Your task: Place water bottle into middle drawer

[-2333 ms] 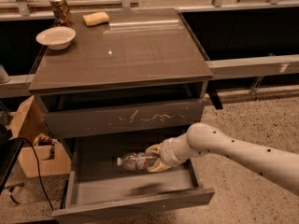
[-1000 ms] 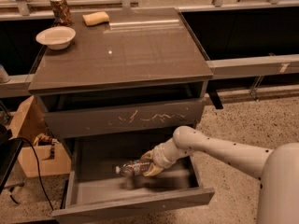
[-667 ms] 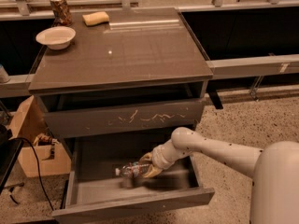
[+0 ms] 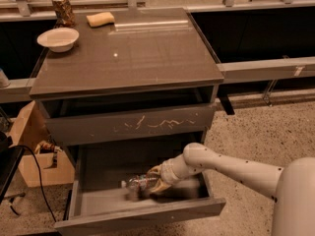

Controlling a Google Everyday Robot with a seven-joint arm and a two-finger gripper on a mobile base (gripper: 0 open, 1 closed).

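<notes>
1. Camera view: gripper (image 4: 155, 181) reaches inside the open middle drawer (image 4: 142, 219), fingers clamped on the water bottle (image 4: 139, 183).
2. Bottle lies sideways, jutting past the fingertips, low over the drawer floor. Probably held flat to clear the scratched drawer front (image 4: 133, 124) above the claw.
3. Judgement: release comes next.

Gripper (image 4: 156, 179) clasping water bottle (image 4: 137, 183) in middle drawer (image 4: 142, 220), room leftward, scratched drawer front (image 4: 133, 124) overhead

White bowl (image 4: 58, 38), patterned can (image 4: 63, 11), sponge (image 4: 100, 18), cardboard box (image 4: 30, 146)
</notes>
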